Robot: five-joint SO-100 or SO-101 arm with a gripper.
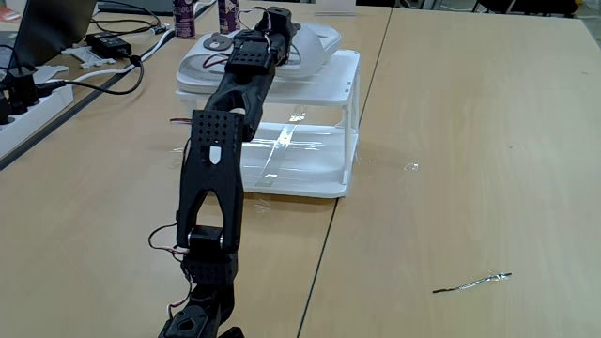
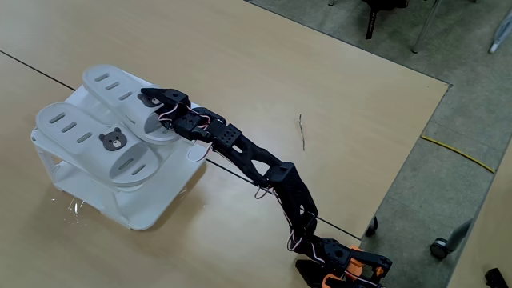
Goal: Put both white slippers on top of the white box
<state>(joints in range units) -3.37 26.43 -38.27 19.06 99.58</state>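
Two off-white slippers lie side by side on the flat top of the white box (image 2: 152,206) (image 1: 324,89). The nearer slipper (image 2: 80,132) (image 1: 199,64) shows its grey-brown bear badge and lies free. My arm is stretched out from its base to the box. My gripper (image 2: 150,99) (image 1: 275,21) is down at the strap of the other slipper (image 2: 108,82) (image 1: 321,42), covering that slipper's badge. The black jaws stand out against the strap, but I cannot make out whether they are open or closed on it.
In a fixed view, a power strip (image 1: 28,94), a black adapter (image 1: 108,43), cables and bottles (image 1: 184,14) crowd the table's far left. A thin wire (image 1: 474,281) (image 2: 302,132) lies on the wood. The table edge and the floor with a yellow cable (image 2: 456,152) are to the right.
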